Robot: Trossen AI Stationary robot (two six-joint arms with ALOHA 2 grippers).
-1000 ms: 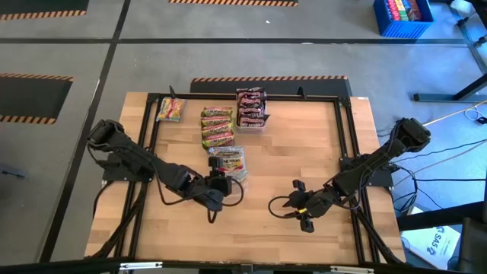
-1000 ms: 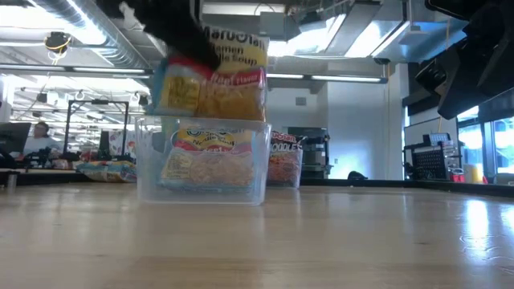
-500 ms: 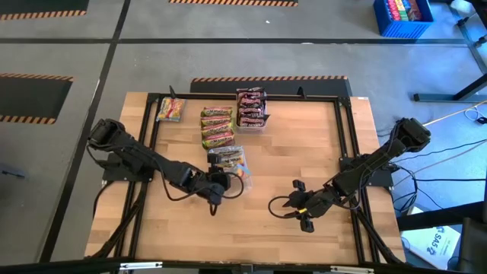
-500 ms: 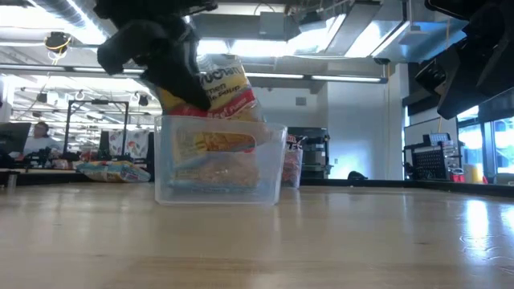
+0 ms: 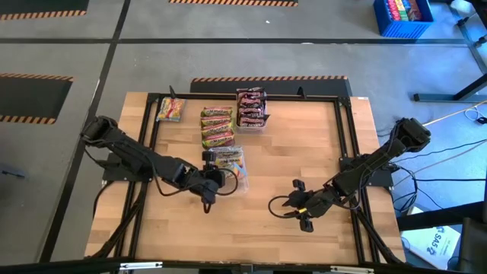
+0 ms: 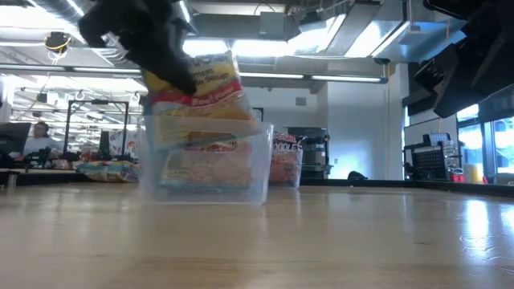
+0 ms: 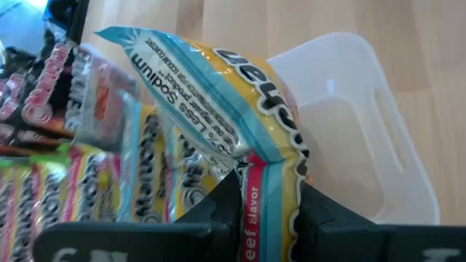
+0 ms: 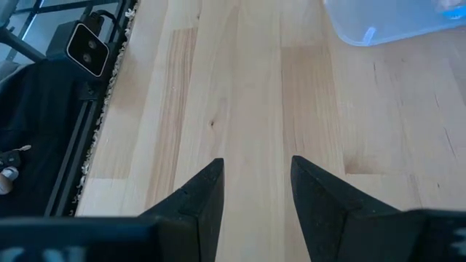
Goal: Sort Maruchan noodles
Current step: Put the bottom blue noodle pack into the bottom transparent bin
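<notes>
Packet, yellow, sits over clear tray mid-desk in high view, left tool clamped on it. Low view: packet tilted, long axis nearer level than upright. Left wrist view: reads "25% Less Sodium", "eef flavor". Right tool part open w/ nothing held.

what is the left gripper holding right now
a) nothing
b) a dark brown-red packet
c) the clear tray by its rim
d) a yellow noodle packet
d: in the left wrist view the left gripper is clamped on a yellow noodle packet, held above the clear tray; the low view shows the same packet raised over that tray.
</notes>
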